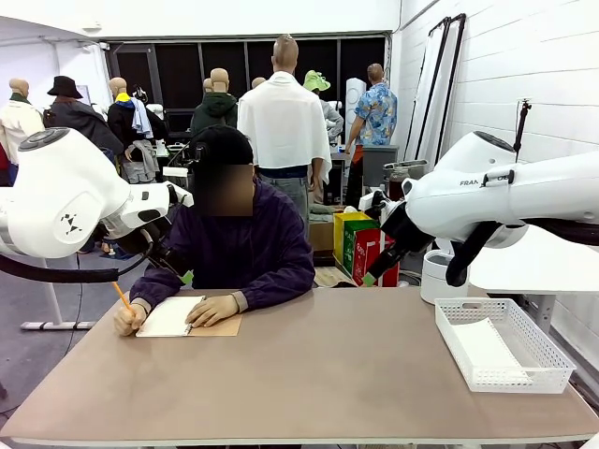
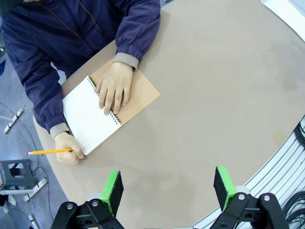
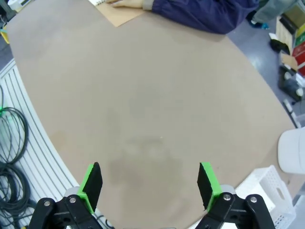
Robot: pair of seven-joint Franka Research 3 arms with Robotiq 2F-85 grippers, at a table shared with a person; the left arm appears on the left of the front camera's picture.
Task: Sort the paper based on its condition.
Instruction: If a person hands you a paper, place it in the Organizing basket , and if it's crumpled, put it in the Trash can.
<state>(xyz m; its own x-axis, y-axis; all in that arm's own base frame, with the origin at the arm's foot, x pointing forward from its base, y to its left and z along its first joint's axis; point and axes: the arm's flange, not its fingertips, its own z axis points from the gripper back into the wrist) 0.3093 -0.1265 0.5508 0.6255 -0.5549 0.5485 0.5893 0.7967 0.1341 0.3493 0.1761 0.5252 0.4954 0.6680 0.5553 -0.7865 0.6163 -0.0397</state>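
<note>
A white sheet of paper [image 1: 487,346] lies flat in the white mesh basket [image 1: 474,303] at the table's right. At the far left, a person writes with a pencil [image 2: 47,151] on the open page of a spiral notebook [image 2: 86,114] with a brown cover, the other hand flat on it. My left gripper [image 2: 167,185] hangs open high above the table's left part, the notebook ahead of it. My right gripper [image 3: 149,182] is open too, high over bare tabletop, with nothing between its fingers.
The basket's corner [image 3: 271,191] shows beside my right gripper. A white round container [image 1: 437,274] stands on the table behind the basket. The brown tabletop [image 1: 328,374] spreads wide between notebook and basket. Cables lie beside the table's near edge.
</note>
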